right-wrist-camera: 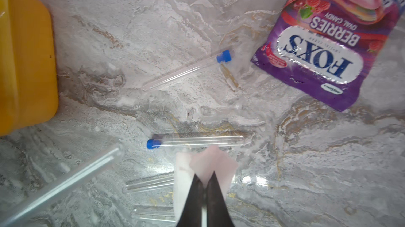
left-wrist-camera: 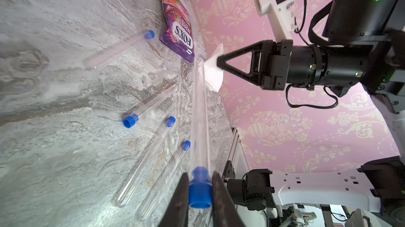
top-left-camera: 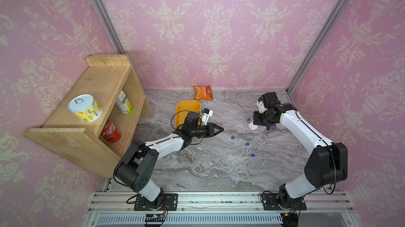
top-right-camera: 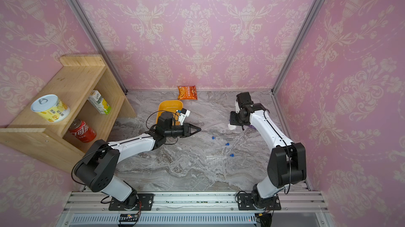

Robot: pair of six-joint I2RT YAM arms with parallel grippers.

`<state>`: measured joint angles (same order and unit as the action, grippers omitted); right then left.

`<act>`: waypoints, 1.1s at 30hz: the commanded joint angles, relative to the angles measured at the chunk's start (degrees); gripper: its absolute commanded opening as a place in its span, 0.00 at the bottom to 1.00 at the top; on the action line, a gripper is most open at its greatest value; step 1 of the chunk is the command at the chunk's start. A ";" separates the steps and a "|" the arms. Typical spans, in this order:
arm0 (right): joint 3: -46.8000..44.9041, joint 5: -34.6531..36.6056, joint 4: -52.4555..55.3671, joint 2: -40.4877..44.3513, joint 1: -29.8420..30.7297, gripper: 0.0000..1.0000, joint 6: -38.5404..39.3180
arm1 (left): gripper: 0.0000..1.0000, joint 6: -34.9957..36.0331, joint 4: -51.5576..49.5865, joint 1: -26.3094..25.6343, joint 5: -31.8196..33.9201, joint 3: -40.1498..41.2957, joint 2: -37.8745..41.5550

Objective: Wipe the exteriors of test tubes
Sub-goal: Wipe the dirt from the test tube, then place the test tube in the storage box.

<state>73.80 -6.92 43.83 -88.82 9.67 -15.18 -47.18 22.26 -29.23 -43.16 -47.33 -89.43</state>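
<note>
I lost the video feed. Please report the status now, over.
Left gripper holds test tube by cap. Right gripper shut on wipe, near tube tip. Tube between them.

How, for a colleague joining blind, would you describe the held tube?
Over the marble table, find the left gripper beside the orange tray. It pinches one test tube by its blue cap. Only this tube is lifted; the other four lie flat.

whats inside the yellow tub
The visible far part of the yellow tub holds nothing. Its near part is hidden behind the left arm, so anything there cannot be seen.
</note>
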 commanded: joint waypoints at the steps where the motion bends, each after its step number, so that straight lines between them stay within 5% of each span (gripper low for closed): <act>1: -3.09 -6.59 -0.44 2.90 0.28 0.00 -1.70 | 0.20 7.49 -9.74 3.05 1.01 -2.71 3.70; 17: -10.08 -11.15 -2.87 6.12 0.43 0.00 -1.56 | 0.21 18.55 -31.06 18.25 11.92 -6.86 14.05; 33: -12.80 -13.89 -2.44 9.09 0.56 0.00 -1.10 | 0.20 21.26 -31.42 20.44 23.91 -2.58 16.89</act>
<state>62.04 -19.99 40.82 -81.80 9.89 -16.34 -27.46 -9.45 -9.41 -22.04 -50.50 -72.38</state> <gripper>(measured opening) 0.064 0.203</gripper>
